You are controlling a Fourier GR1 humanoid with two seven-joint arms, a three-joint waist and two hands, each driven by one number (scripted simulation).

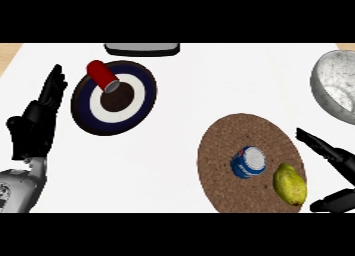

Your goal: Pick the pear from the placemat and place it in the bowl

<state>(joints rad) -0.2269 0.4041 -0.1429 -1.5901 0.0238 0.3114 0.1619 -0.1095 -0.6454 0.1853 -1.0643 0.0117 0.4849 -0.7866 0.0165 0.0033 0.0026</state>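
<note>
A yellow-green pear point(290, 183) lies on the right part of a round brown placemat point(224, 150) at the lower right. A blue and white can point(248, 161) stands on the mat just left of the pear. The grey marbled bowl point(344, 87) sits at the right edge, beyond the mat. My right hand point(341, 165) is just right of the pear, open, fingers stretched out above and thumb below, apart from the fruit. My left hand point(38, 120) rests open at the left edge, fingers up.
A dark blue and white plate point(136, 100) lies at the upper left with a red cup point(102, 75) on its side across it. A grey flat object point(141, 48) shows at the top edge. Wooden counter strips flank the white surface.
</note>
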